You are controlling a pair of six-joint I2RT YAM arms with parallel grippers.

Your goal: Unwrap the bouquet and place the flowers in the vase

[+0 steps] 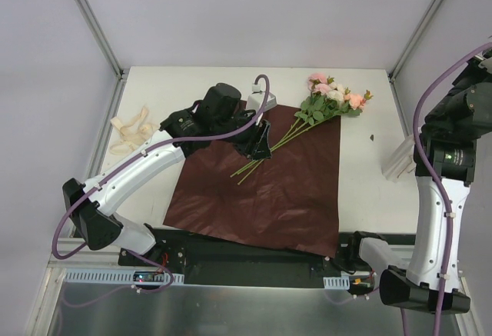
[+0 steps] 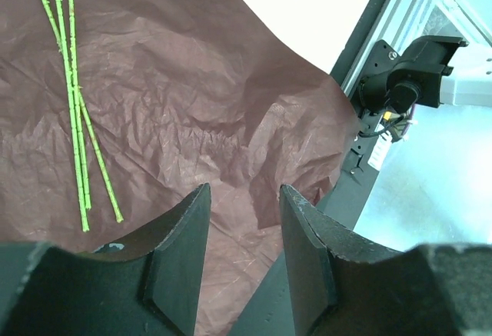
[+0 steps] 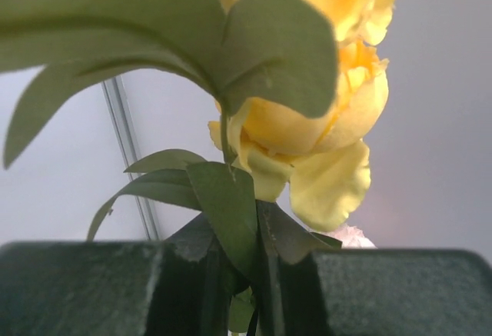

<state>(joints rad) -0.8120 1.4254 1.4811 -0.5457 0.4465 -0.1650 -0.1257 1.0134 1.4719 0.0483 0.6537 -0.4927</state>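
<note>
Closest to the lens in the left wrist view stand the two dark fingers [image 2: 181, 263] of the left hand [image 2: 244, 191]. They are parted about halfway with nothing between them, and they hang over the maroon paper [image 2: 192, 105]. Three green stems [image 2: 77, 144] lie on that paper at the upper left of this view, apart from the fingers.

From above we see the paper spread flat across the middle of the bench [image 1: 365, 190]. The flowers [image 1: 332, 96] lie at its upper right corner, blooms on the bare bench and stems slanting down-left towards the left hand. A cream ribbon [image 1: 132, 130] lies loose at the left of the frame.

The right hand [image 3: 240, 278] is closed on the stem of a yellow rose [image 3: 307, 128] (its leaves fill the upper left of that view), raised against the pale wall. A pale ribbed shape [image 1: 400, 159] at the right of the bench may be the vase; we cannot tell.
</note>
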